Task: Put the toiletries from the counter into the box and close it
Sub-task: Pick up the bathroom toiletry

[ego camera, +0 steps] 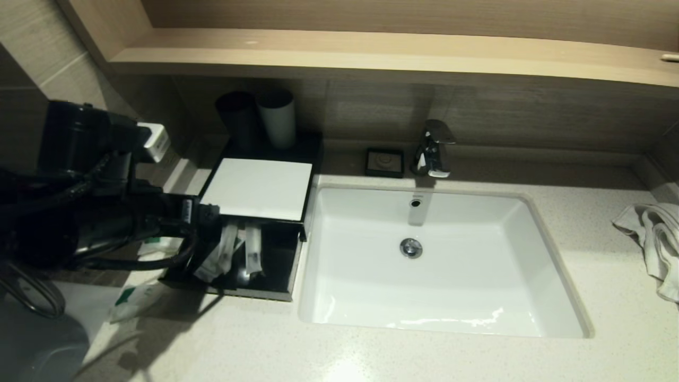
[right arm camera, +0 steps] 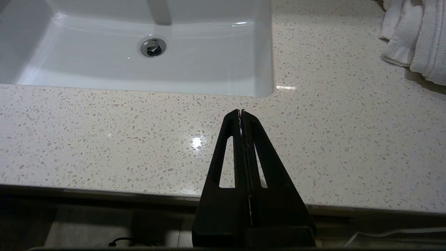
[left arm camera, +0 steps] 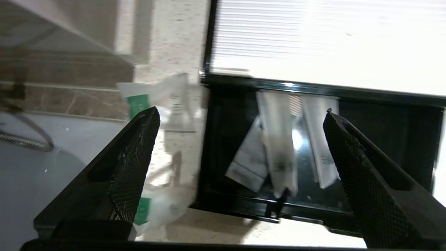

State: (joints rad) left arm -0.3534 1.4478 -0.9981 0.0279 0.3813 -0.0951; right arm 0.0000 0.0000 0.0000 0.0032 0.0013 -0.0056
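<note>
The black box [ego camera: 257, 187] with its white top stands left of the basin, its front drawer [left arm camera: 240, 205] pulled out. In the drawer lie two long slim tubes [left arm camera: 280, 146] [left arm camera: 320, 139] and a short flat sachet [left arm camera: 249, 162]. Two more toiletries with green labels lie on the counter [ego camera: 371, 350] left of the drawer, one farther back [left arm camera: 153, 99] and one nearer the front edge [ego camera: 135, 297]. My left gripper [left arm camera: 242, 112] hangs open over the drawer's left side, nothing between its fingers. My right gripper [right arm camera: 241, 111] is shut and empty by the counter's front edge, right of the basin's middle.
The white basin [ego camera: 530, 233] with its tap [ego camera: 432, 148] fills the middle. A small black soap dish [ego camera: 384, 162] sits behind it. A dark cup [ego camera: 238, 119] and a grey cup [ego camera: 277, 119] stand on the back part of the box's top. A white towel [ego camera: 655, 233] lies at the far right, under the wooden shelf [ego camera: 371, 53].
</note>
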